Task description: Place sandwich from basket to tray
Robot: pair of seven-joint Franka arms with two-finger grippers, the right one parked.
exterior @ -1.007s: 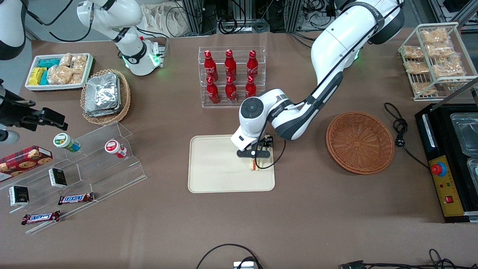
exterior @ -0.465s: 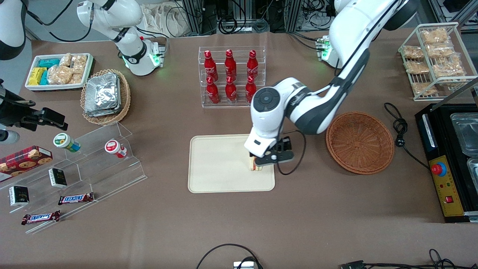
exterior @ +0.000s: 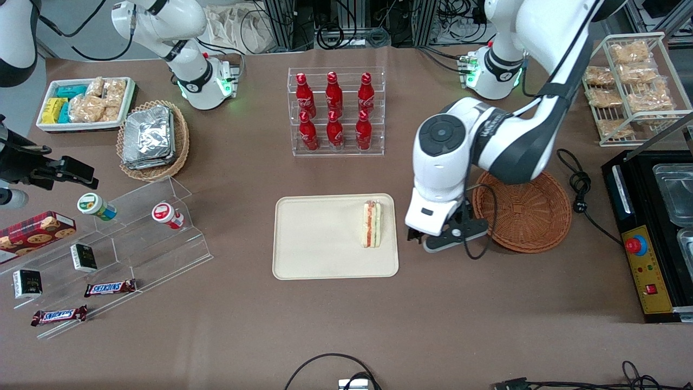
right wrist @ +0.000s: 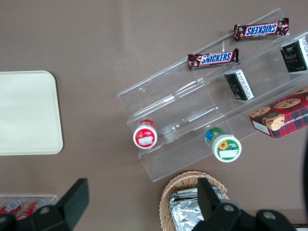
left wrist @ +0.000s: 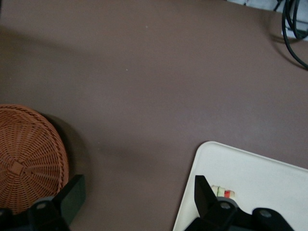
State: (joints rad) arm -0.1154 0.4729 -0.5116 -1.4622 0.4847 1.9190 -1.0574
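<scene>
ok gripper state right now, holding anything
Left gripper: open and empty, above the bare table between the tray and the basket; the sandwich lies on the tray.

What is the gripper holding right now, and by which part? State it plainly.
Nothing. The gripper is open and empty above bare table between the tray and the basket. The sandwich lies on the tray, untouched.

1. My pincer [exterior: 433, 241] hangs spread wide over bare worktop [exterior: 444, 303] – between tray [exterior: 319, 260] and basket [exterior: 522, 207].
2. The sandwich [exterior: 371, 223] stands on the tray's near-pincer edge – an obstacle that way.
3. The worktop nearer the front camera lies open.
</scene>
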